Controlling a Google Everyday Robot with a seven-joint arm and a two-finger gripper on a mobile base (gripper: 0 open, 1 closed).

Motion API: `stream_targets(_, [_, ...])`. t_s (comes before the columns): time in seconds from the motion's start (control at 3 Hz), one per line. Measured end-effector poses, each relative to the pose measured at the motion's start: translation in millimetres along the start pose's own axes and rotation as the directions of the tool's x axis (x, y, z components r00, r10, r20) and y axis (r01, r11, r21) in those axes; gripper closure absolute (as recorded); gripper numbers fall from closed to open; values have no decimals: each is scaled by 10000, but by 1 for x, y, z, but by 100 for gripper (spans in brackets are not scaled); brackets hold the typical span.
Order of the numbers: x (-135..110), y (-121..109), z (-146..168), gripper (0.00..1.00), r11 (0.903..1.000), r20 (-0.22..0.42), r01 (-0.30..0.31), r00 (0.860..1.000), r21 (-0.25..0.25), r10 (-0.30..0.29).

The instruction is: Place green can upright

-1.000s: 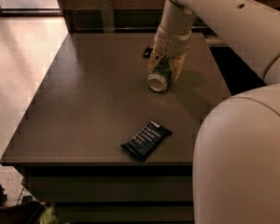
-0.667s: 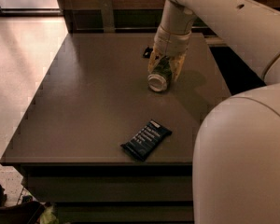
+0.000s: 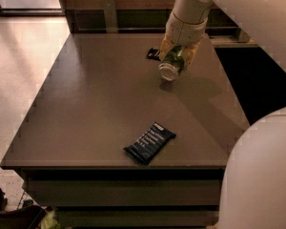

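Gripper (image 3: 177, 55) clamped around tilted green can (image 3: 169, 67) near counter's (image 3: 95, 94) far right corner; next: rotate upright, lower.

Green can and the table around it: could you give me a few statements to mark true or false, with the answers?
1. The gripper grips the green can at the far side of the table. True.
2. The green can stands upright. False: it is tilted, its silver end pointing towards the camera.
3. A dark snack bar lies flat near the table's front edge. True.
4. The snack bar touches the green can. False: bare table lies between them.
5. The gripper holds the snack bar. False: the snack bar lies alone, away from the gripper.
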State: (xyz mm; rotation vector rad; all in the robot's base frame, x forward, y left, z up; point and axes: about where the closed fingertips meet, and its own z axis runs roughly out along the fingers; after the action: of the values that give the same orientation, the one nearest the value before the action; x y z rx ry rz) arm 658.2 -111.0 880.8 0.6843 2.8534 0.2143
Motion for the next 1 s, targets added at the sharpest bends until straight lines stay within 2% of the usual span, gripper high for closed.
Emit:
stream_targets(0.33, [-14,-16,-39,100,9980,1568,228,9875,-585,-134])
stream_targets(0.67, [-20,-34,-71,100,9881,2888,859,9563,-1278,-458])
stream_targets(1.0, [-23,-52,-92,100,9555,3922,1932,9151,-2231,-935])
